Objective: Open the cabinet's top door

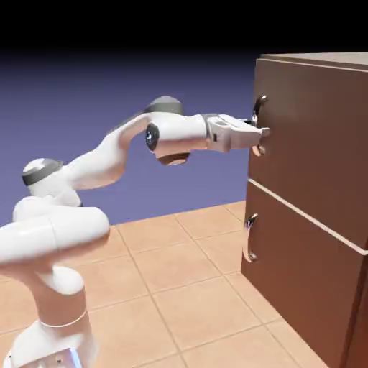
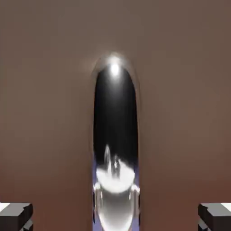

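Tiled floor [image 1: 169, 291] under cabinet [image 1: 309, 144], contents hidden. Top door [image 1: 316, 136] shut. My gripper [image 2: 115, 217] wide open, fingertips either side of upper silver handle [image 2: 115, 99], gripping nothing.

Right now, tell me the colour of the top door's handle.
Shiny silver, best seen in the exterior view.

At the exterior view's right edge I'm losing the rest of the cabinet [image 1: 309, 144]. My arm's base [image 1: 54, 345] is running off the lower left. In the hand view, the silver handle [image 2: 115, 117] is leaving the bottom edge.
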